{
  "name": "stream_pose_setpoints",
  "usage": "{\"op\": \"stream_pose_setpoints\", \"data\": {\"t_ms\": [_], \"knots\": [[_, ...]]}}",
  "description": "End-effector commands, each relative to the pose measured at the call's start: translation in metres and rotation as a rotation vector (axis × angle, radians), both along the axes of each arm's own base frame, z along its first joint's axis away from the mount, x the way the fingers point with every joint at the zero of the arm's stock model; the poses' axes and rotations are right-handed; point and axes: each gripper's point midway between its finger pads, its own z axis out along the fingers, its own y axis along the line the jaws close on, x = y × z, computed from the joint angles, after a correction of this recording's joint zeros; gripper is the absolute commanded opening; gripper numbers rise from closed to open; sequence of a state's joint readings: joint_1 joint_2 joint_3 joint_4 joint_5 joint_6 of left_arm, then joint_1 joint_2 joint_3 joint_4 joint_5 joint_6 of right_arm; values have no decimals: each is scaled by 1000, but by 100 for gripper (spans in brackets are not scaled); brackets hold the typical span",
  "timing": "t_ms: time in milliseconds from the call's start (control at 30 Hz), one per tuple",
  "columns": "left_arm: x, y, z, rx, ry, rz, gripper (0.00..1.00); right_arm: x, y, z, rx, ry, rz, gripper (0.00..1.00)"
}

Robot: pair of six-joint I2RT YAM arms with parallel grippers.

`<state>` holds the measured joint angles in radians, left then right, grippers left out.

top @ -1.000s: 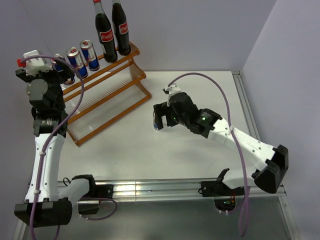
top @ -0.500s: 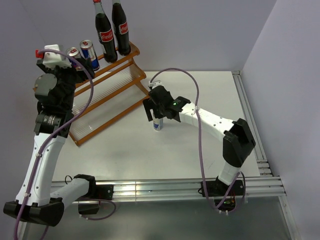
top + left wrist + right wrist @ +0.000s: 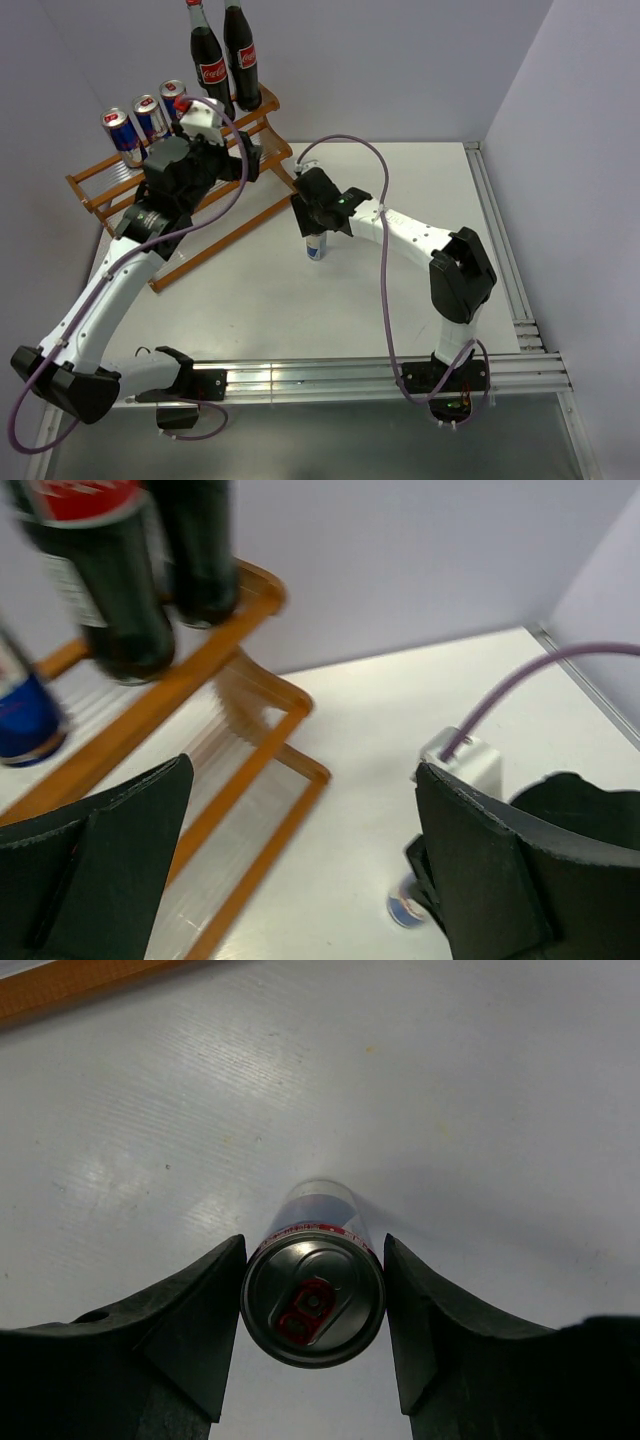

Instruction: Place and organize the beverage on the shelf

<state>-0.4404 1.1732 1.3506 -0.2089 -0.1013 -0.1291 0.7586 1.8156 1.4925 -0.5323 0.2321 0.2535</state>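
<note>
Two cola bottles and three energy-drink cans stand on the top tier of the shelf. Another can stands upright on the white table to the right of the shelf. My right gripper is above it. In the right wrist view both fingers touch the sides of this can, so the right gripper is shut on it. My left gripper hangs open over the shelf's right end, with nothing between its fingers. The bottles are up at its left.
The right arm's cable loops up behind its wrist. The shelf's lower right corner lies close to the can on the table. A raised metal rail runs along the table's right edge.
The left arm has swung from the shelf's back left across to its right end. The right gripper's fingers have closed in onto the can, and the gripper has come down lower.
</note>
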Motion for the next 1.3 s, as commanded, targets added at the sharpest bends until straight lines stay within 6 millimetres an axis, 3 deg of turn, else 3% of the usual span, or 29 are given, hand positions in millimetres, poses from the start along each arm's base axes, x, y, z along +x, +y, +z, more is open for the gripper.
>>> {"op": "stream_pose_setpoints", "data": {"t_ms": [0, 133, 267, 533, 600, 633, 800, 833, 867, 900, 967, 1033, 1067, 1267], "knots": [[-6, -27, 13, -25, -17, -85, 100, 5, -4, 30, 52, -66, -45, 43], [-12, -56, -1, 0, -1, -126, 100, 2, -19, 54, 62, -120, -84, 39], [-20, -79, -17, 36, 14, -154, 100, -2, -34, 63, 56, -131, -124, 35], [-66, -147, -35, 81, -33, -361, 99, -13, -85, 76, 87, -127, -246, 33], [-80, -164, -48, 84, -32, -434, 99, -15, -99, 85, 90, -138, -264, 32], [-84, -170, -41, 54, -64, -453, 99, -17, -103, 87, 91, -138, -267, 32], [-100, -190, -81, 8, -56, -566, 99, -29, -124, 108, 93, -154, -272, 30], [-105, -194, -87, 4, -58, -604, 99, -32, -124, 110, 97, -149, -262, 29], [-108, -196, -108, 16, -35, -622, 99, -35, -124, 113, 103, -149, -254, 29], [-110, -200, -106, -7, -66, -642, 100, -39, -125, 117, 112, -150, -245, 28], [-115, -204, -124, -1, -61, -683, 100, -44, -122, 122, 133, -143, -217, 28], [-116, -206, -128, -4, -86, -694, 100, -52, -119, 127, 163, -138, -193, 27], [-113, -205, -140, 9, -74, -678, 99, -55, -115, 129, 186, -128, -171, 26], [-107, -206, -167, 75, -95, -621, 99, -71, -103, 146, 198, -135, -127, 24]]}}
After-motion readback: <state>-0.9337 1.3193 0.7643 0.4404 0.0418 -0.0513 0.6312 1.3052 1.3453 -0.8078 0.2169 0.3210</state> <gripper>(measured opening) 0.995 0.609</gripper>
